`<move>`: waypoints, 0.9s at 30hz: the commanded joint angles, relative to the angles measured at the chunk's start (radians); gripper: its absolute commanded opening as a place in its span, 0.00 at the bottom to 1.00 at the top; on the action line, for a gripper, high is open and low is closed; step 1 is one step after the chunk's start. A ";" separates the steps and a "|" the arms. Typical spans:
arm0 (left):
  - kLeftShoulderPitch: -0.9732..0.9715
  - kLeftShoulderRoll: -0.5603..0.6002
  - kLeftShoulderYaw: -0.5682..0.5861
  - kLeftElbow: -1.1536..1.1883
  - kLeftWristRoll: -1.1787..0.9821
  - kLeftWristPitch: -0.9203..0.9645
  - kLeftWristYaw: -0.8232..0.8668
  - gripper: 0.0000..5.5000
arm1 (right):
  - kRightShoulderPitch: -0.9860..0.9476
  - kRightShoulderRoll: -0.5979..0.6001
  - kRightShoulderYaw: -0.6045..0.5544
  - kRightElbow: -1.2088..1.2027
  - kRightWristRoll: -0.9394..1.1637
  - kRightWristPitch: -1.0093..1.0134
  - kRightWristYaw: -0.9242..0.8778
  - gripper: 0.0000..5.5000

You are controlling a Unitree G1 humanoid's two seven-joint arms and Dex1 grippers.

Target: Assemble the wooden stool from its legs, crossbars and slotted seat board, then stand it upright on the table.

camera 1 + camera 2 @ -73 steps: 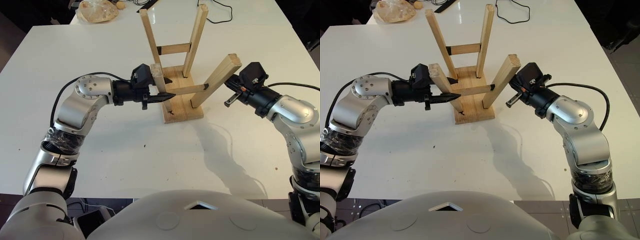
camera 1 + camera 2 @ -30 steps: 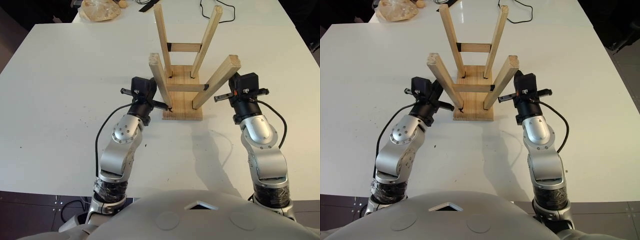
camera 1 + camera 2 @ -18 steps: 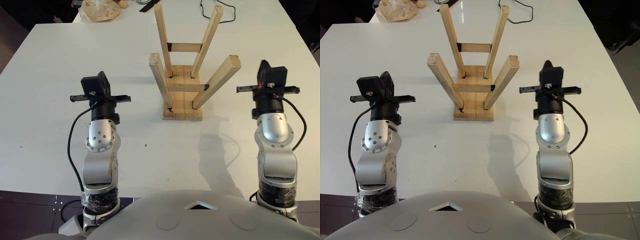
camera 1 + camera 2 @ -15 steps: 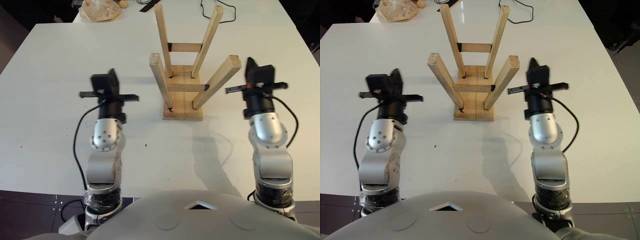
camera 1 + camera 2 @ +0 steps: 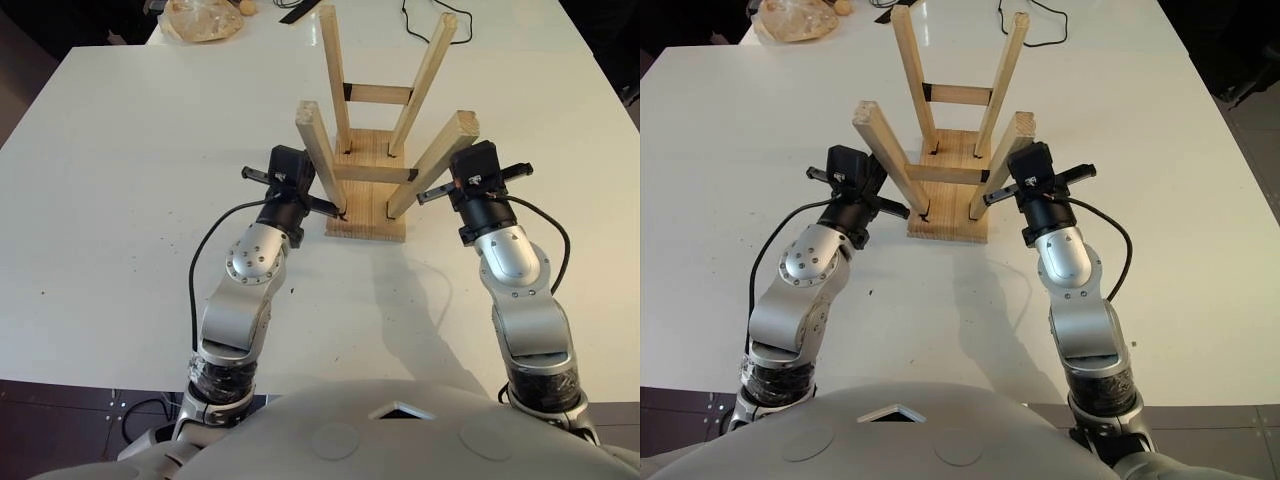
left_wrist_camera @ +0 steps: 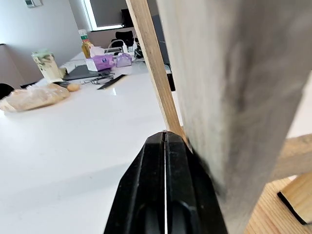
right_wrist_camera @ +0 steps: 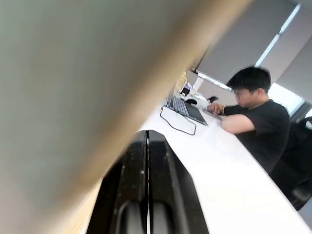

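With both arms' jaws together beside the inverted stool (image 5: pixel 365 226), open them, clamp opposite legs (image 5: pixel 318 150) evenly, flip slowly.

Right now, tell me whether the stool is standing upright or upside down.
Upside down. The stool's seat board lies flat on the table and its four legs point up, joined by crossbars.
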 commanded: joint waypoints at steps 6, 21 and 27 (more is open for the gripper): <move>-0.496 -0.007 0.642 0.101 -0.534 0.234 0.021 0.00 | -0.538 -0.038 -0.358 0.147 0.577 0.238 0.245 0.00; -0.667 -0.029 0.536 0.214 -0.961 0.512 0.144 0.00 | -0.589 -0.176 -0.321 0.149 0.843 0.407 0.415 0.00; -0.474 -0.009 0.418 0.265 -0.907 0.503 0.092 0.00 | -0.317 -0.206 -0.102 0.272 0.677 0.277 0.466 0.00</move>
